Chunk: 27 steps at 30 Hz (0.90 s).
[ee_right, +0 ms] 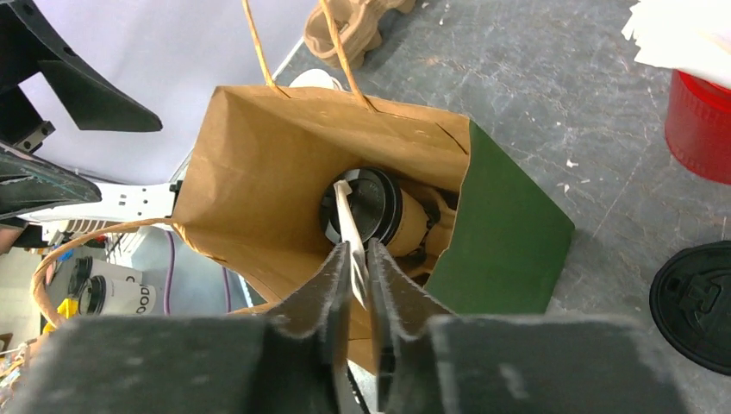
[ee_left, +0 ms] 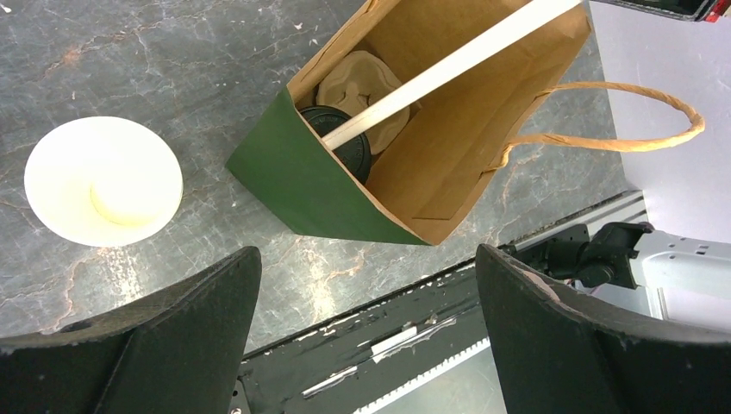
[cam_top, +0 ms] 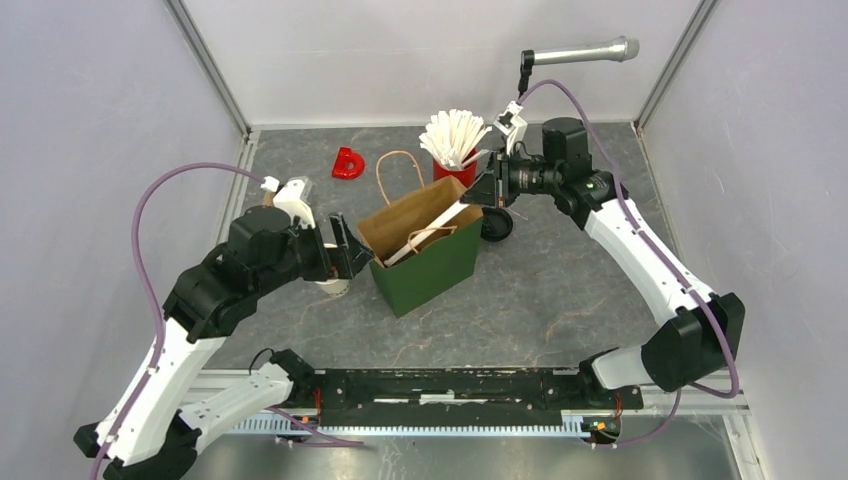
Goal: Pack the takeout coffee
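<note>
Right wrist view: right fingers pinch a white stick over the lidded cup inside the bag; left fingers stand wide near the open cup beside the bag. Releasing the stick seems next.

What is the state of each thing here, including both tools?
paper bag: upright, open.
first cup: lidded, inside the bag, in the carrier.
second cup: upright, no lid, outside the bag.
loose lid: lying on table.
white stick: leaning in bag.
red cup: upright, full of sticks.
left tool: open, empty.
right tool: closed on the white stick.
</note>
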Each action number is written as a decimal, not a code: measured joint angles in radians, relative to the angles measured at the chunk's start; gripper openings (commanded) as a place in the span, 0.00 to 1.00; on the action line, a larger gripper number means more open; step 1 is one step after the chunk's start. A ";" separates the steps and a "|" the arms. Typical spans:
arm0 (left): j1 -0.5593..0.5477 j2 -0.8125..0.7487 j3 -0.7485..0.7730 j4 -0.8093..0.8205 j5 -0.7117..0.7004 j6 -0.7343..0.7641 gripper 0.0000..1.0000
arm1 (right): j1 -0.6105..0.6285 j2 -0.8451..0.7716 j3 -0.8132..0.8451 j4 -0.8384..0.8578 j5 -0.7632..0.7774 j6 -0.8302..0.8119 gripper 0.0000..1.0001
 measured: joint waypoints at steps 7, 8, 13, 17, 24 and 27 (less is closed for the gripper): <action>0.000 0.040 0.000 0.025 0.000 0.027 1.00 | 0.000 0.057 0.174 -0.151 0.054 -0.055 0.57; 0.000 0.047 0.000 0.027 -0.001 0.032 1.00 | -0.002 0.061 0.212 -0.167 0.066 -0.061 0.57; 0.000 0.074 0.011 0.031 -0.009 0.059 1.00 | -0.018 0.029 0.320 -0.209 0.108 -0.076 0.56; 0.000 0.084 0.030 0.034 -0.016 0.066 1.00 | -0.024 -0.024 0.301 -0.233 0.137 -0.078 0.50; 0.000 0.084 0.031 0.047 -0.029 0.084 1.00 | 0.019 -0.046 0.245 -0.258 0.219 -0.091 0.50; 0.000 0.085 0.031 0.051 -0.029 0.084 1.00 | 0.068 -0.019 0.249 -0.284 0.259 -0.110 0.54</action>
